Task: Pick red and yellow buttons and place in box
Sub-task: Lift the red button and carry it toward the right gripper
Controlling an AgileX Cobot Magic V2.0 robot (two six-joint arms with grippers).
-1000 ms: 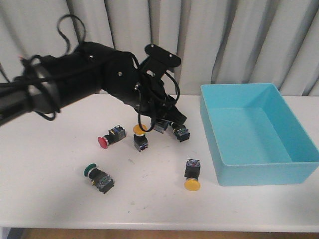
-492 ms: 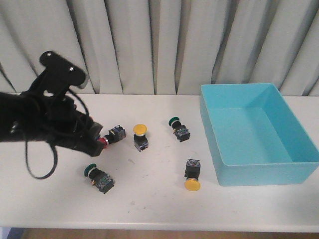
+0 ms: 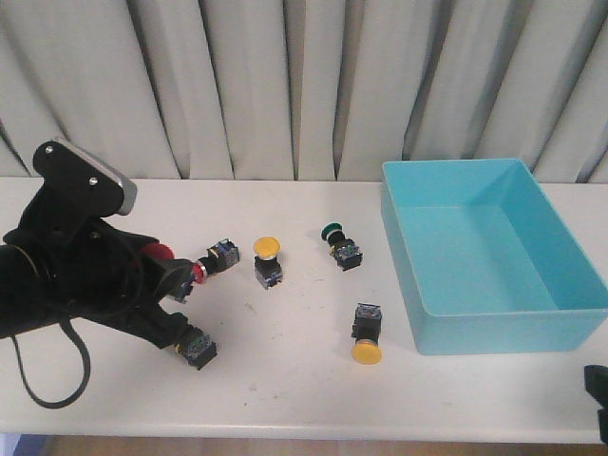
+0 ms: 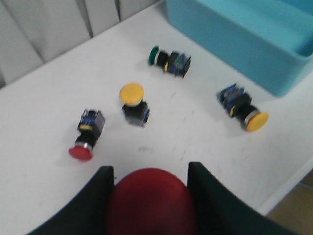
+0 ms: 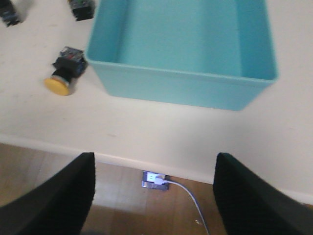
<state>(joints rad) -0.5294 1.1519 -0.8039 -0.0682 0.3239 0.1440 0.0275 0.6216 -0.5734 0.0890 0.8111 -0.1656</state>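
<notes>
My left gripper (image 4: 150,170) is shut on a red button (image 4: 149,200), whose cap fills the gap between the black fingers; in the front view it hangs at the table's left (image 3: 174,277). Just beyond it a second red button (image 3: 199,272) (image 4: 80,152) lies on its side. One yellow button (image 3: 268,249) (image 4: 132,93) stands upright mid-table. Another yellow button (image 3: 366,351) (image 5: 58,85) lies near the box's front left corner. The turquoise box (image 3: 456,169) (image 5: 181,78) sits at the right, empty. My right gripper (image 5: 154,196) is open past the table's front edge, over the floor.
A green-capped button (image 3: 332,231) (image 4: 154,55) lies behind the yellow ones. Another switch body (image 3: 197,347) pokes out under my left arm, its cap hidden. Grey curtains hang behind the table. A wall socket with a cable (image 5: 154,178) lies on the floor below the front edge.
My left arm swung from the table's middle to the far left and came forward, now covering the front-left green button. The right gripper's tip has appeared at the front view's lower right corner.
</notes>
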